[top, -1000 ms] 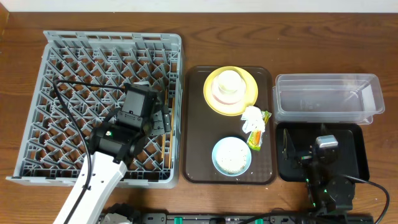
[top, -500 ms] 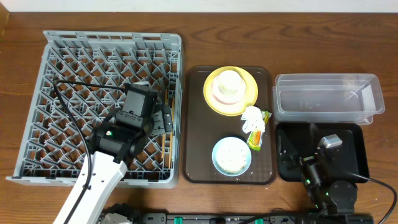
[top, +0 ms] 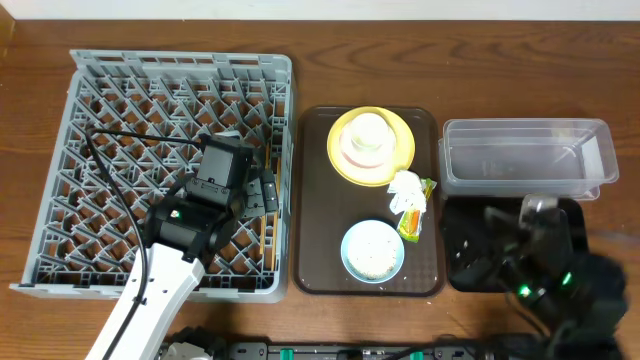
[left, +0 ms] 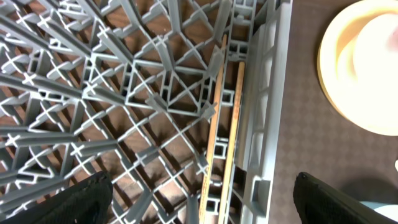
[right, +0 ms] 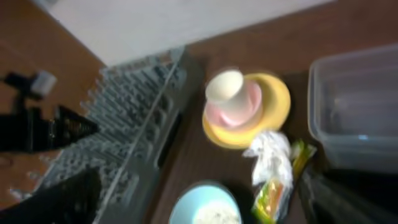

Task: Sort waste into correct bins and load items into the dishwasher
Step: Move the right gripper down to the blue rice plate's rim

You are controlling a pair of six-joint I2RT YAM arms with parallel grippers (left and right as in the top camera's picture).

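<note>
Grey plastic dish rack (top: 180, 62) is seen at the left of the table, and the two wooden chopsticks (left: 225, 118) are laid side by side in it along its right wall. The left gripper (left: 202, 190) is held over them with its fingers spread wide and nothing between them.

On the brown tray (top: 315, 200) beside the rack, the cream cup (top: 367, 130) is stacked in the pinkish-white bowl (top: 346, 152) on the yellow plate (top: 405, 150). The crumpled tissue (top: 406, 186) and the snack wrapper (top: 412, 222) are lying just below the plate. The light blue bowl (top: 348, 250) is filled with food scraps (top: 373, 250).

At the right, the clear tub (top: 525, 155) and the black tub (top: 465, 255) are set next to each other. The right gripper (right: 199, 183), blurred, is held above the black tub, fingers apart and unloaded.
</note>
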